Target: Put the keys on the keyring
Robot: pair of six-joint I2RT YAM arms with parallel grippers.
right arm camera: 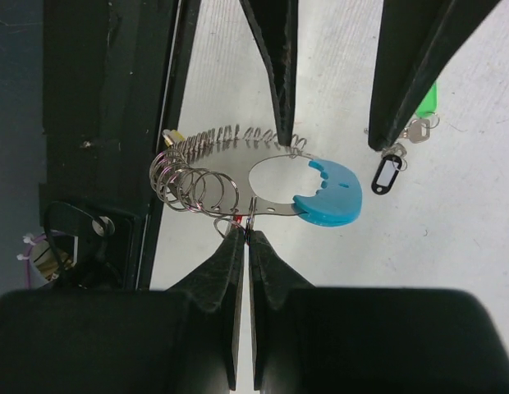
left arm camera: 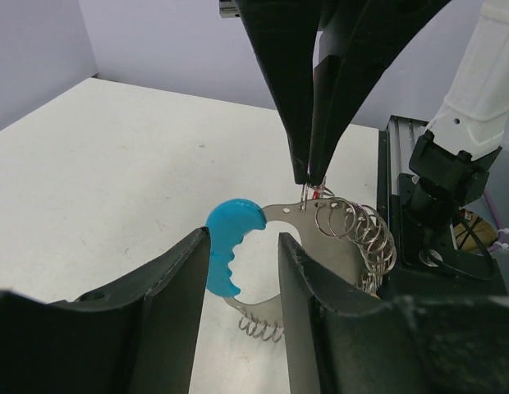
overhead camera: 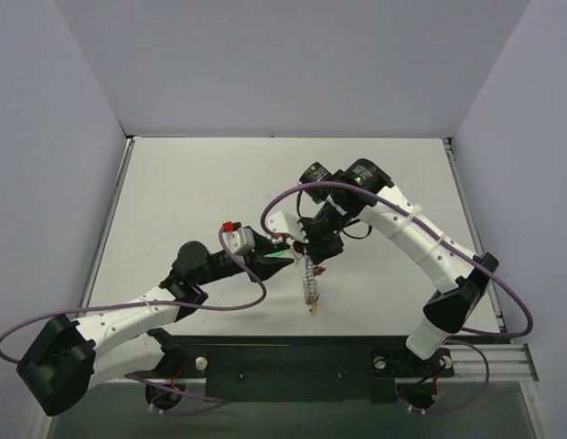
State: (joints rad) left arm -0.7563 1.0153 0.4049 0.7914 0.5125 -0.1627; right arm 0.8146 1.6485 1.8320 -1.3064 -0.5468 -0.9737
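Both arms meet at mid-frame above the worktop (overhead camera: 174, 183); right jaws clench the keyring (right arm camera: 275, 207) plate, left jaws stand parted astride its blue tag (left arm camera: 230, 234).

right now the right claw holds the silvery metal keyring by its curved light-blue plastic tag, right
No: the right claw holds the silvery metal keyring by its metal edge, not the curved light-blue plastic tag; see the right wrist view.

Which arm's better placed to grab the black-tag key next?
Left, probably. The left gripper is open and grips nothing, and the black-tag key lies close by its fingers in the right wrist view. The right gripper is shut on the keyring.
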